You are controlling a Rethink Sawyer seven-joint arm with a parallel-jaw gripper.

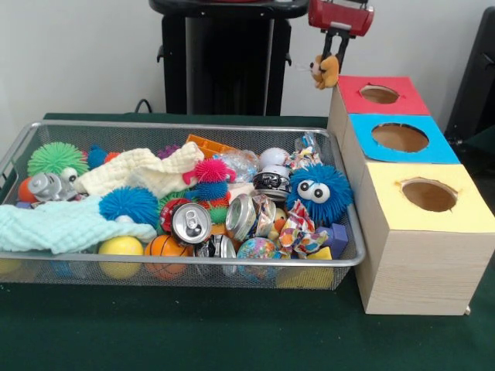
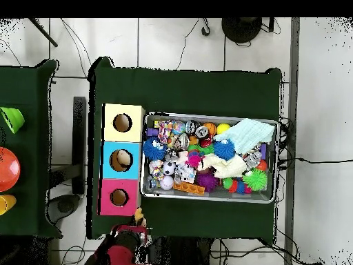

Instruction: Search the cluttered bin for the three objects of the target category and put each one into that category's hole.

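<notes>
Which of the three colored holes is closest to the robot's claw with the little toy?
The red-topped hole, farthest back in the row. The gripper hangs just beside it holding a small plush toy; the blue hole and yellow hole sit farther forward.

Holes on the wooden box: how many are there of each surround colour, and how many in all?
red hole: 1
blue hole: 1
yellow hole: 1
Total: 3
The gripper holds a plush toy up beside the red hole.
</notes>
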